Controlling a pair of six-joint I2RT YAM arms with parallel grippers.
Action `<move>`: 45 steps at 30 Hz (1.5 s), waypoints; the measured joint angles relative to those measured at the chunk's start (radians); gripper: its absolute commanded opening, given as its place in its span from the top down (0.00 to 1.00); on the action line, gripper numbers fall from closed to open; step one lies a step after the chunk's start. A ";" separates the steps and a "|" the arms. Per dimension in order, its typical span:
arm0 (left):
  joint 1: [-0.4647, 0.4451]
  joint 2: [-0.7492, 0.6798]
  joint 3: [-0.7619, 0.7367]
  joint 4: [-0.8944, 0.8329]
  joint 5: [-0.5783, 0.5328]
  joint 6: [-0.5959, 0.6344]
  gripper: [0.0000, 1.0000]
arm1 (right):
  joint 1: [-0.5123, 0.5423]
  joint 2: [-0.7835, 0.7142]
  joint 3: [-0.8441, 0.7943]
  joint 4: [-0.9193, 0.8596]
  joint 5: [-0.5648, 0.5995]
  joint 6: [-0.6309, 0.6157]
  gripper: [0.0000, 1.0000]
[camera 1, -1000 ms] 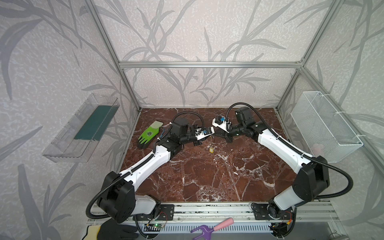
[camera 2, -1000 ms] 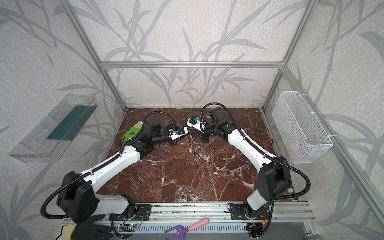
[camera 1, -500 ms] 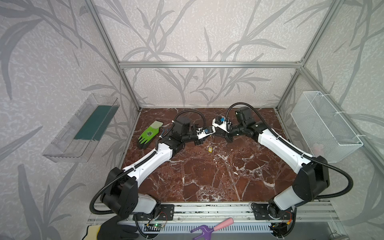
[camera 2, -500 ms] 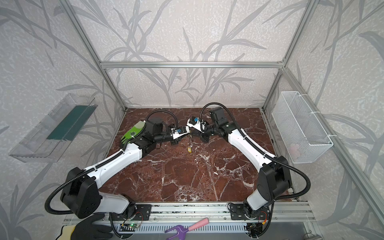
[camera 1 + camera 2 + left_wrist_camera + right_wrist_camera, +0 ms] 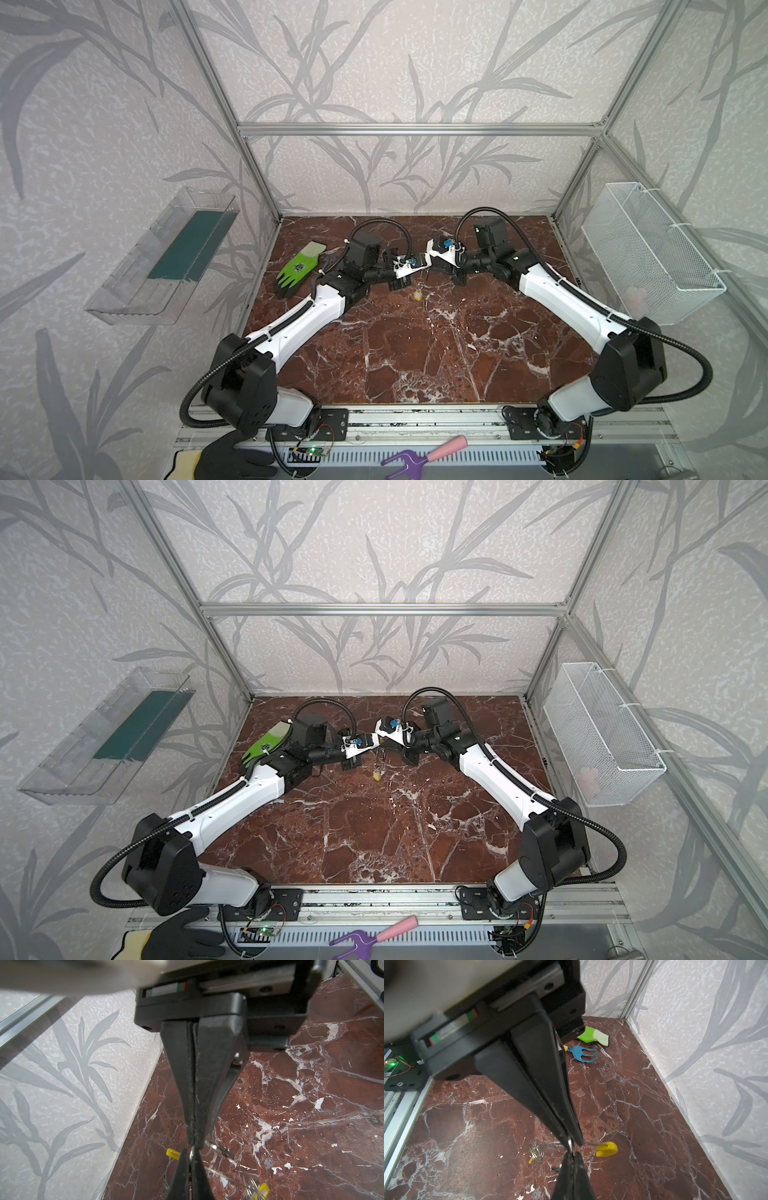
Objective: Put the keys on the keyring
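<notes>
Both grippers meet tip to tip above the back middle of the table. My left gripper [image 5: 422,270] [image 5: 194,1144] is shut on the thin grey wire of the keyring [image 5: 191,1152]. My right gripper [image 5: 429,268] [image 5: 572,1142] pinches the same wire [image 5: 571,1145] from the opposite side. The ring's yellow segment [image 5: 607,1149] sticks out on the back-wall side. Toward the front, a coil of small rings [image 5: 251,1186] carries the yellow label tag [image 5: 262,1188], which hangs below the grippers [image 5: 377,775]. A small metal key [image 5: 223,1150] dangles beside the left fingertips.
A green glove [image 5: 297,270] and a blue hand rake [image 5: 583,1054] lie at the back left. A white wire basket [image 5: 648,249] hangs on the right wall and a clear tray [image 5: 166,257] on the left wall. A pink-handled purple tool [image 5: 424,455] lies on the front rail.
My left gripper has stayed close to the right gripper's tips, and its jaws are shut on the keyring wire. The right arm has moved slightly right and toward the front.
</notes>
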 measured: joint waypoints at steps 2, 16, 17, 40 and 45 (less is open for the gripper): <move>0.005 0.000 -0.003 0.023 0.008 -0.023 1.00 | 0.000 -0.010 -0.018 0.031 0.016 0.005 0.73; 0.051 0.000 -0.087 0.309 0.054 -0.234 1.00 | -0.024 -0.055 -0.198 0.295 0.090 0.238 0.61; 0.051 0.000 -0.089 0.328 0.055 -0.245 1.00 | -0.021 -0.055 -0.198 0.315 0.085 0.251 0.61; 0.051 -0.001 -0.134 0.592 0.094 -0.437 1.00 | 0.013 -0.029 -0.195 0.465 0.018 0.321 1.00; 0.051 -0.001 -0.141 0.621 0.108 -0.471 1.00 | 0.013 -0.022 -0.177 0.435 -0.003 0.286 1.00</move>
